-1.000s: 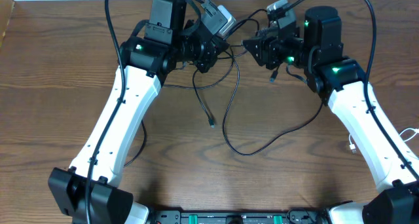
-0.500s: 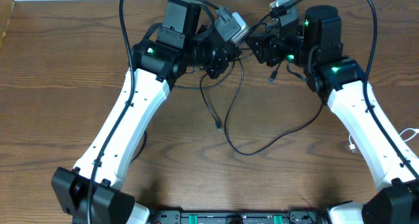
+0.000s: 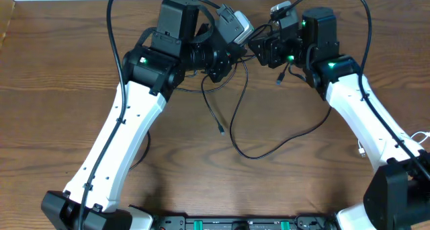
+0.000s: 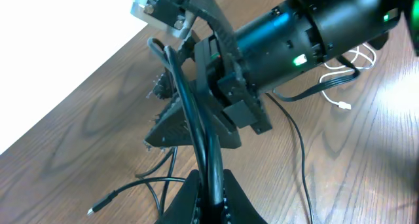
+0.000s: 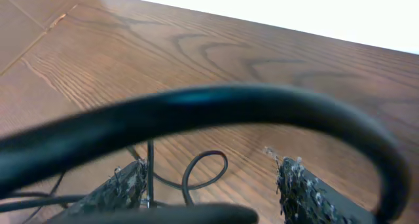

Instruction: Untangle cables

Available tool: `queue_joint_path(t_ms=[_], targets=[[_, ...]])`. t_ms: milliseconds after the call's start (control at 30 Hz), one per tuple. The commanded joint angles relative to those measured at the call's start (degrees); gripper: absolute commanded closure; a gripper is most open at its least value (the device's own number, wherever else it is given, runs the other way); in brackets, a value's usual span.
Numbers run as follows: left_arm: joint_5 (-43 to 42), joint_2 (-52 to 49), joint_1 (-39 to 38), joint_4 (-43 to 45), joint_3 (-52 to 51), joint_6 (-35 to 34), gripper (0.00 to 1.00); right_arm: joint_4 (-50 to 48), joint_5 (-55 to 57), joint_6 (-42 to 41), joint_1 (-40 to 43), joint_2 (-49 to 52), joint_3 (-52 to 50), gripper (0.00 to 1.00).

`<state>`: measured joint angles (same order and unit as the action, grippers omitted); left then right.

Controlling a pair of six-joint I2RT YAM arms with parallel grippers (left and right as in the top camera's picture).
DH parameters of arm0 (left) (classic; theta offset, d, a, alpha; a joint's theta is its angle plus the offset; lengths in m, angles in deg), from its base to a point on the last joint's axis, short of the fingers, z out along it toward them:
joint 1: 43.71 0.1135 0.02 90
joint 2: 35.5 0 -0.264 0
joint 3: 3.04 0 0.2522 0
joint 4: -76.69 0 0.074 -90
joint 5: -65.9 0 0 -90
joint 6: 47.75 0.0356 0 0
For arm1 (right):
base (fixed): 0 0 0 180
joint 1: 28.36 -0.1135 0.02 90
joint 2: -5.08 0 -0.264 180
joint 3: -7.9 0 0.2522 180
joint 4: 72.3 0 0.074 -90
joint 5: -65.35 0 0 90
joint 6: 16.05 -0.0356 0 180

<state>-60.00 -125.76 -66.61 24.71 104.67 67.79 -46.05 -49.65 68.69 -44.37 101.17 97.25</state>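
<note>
**Step in hand: strand separation.** The left gripper [image 4: 209, 196] is clamped on a black cable [image 4: 188, 109]. The cable rises from between its fingers toward the right gripper [image 5: 213, 181], just ahead. The right gripper's pads [image 5: 306, 190] stand apart with nothing gripped. A blurred black cord crosses close to its camera; whether it is a task cable cannot be told. Beneath both grippers, loose black strands lie on the table [image 3: 67, 68]. One ends in a plug [image 3: 220, 130] and another forms a wide loop [image 3: 254, 155]. A white cable [image 4: 342, 101] lies well apart, beyond the right arm.

**Next move (judged):** close the right gripper on the raised strand beside the left gripper, then draw the two apart.

**Clearance:** the far edge [image 5: 262, 26] is near behind both grippers. Open room lies toward the arm bases and to either side.
</note>
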Motion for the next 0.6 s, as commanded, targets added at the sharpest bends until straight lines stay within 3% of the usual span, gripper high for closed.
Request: queue_joint_path(t_ms=[0, 200, 433, 467, 500, 533, 567], targets=[[-1.0, 1.2, -0.1, 0.0, -0.1, 0.3, 0.93, -1.0, -0.2, -1.6, -0.1, 0.8, 0.5, 0.37], [-1.3, 1.3, -0.1, 0.0, -0.1, 0.3, 0.92, -1.8, 1.6, -2.4, -0.6, 1.0, 0.5, 0.29], [-3.6, 2.4, -0.1, 0.1, -0.1, 0.3, 0.93, -2.4, 2.4, -2.4, -0.5, 2.1, 0.5, 0.29], [-3.6, 2.6, -0.1, 0.1, -0.1, 0.3, 0.92, -2.8, 2.4, -2.7, -0.5, 2.3, 0.5, 0.33], [-3.6, 2.8, -0.1, 0.1, -0.1, 0.3, 0.92, -3.0, 2.5, -2.9, -0.5, 2.5, 0.5, 0.43], [-3.6, 3.1, -0.1, 0.0, -0.1, 0.3, 0.93, -3.6, 3.0, -3.5, -0.6, 3.0, 0.5, 0.70], [-3.6, 3.3, -0.1, 0.0, -0.1, 0.3, 0.93, -4.0, 3.7, -4.4, -0.6, 3.2, 0.5, 0.81]])
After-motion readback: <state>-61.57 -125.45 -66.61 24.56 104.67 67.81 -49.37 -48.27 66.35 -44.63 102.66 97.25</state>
